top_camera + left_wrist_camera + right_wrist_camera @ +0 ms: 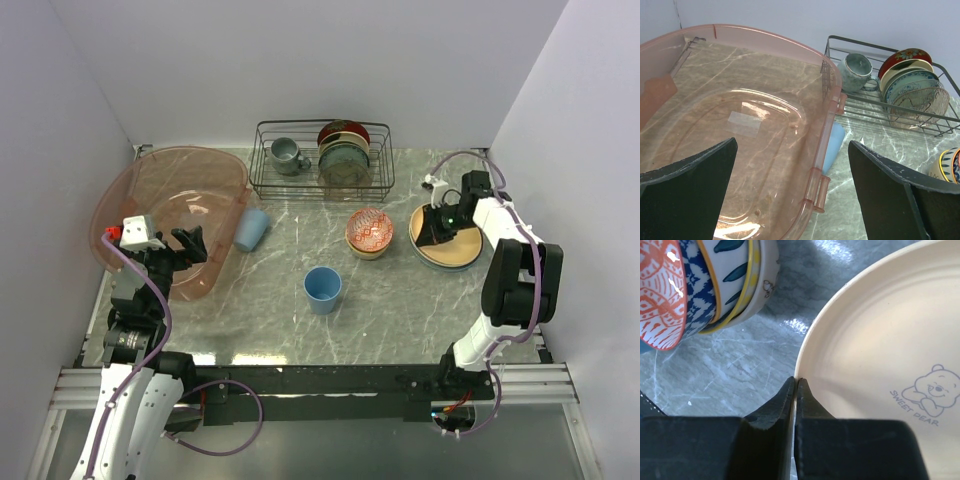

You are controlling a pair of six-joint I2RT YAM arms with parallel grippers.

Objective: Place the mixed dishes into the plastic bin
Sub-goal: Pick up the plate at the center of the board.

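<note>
Cream plate lies flat on another plate — so the right gripper, fingers pressed together, grips its rim, probably to lift it up. Left gripper gapes wide over the plastic bin, holding nothing.

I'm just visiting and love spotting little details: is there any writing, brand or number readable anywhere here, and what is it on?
"SWEET DEAR": printed on the pale yellow plate, under a small bear drawing, seen in the right wrist view.
Pale rectangular patch on the floor of the plastic bin: no writing can be made out on it.
Nothing else readable in any view.
</note>
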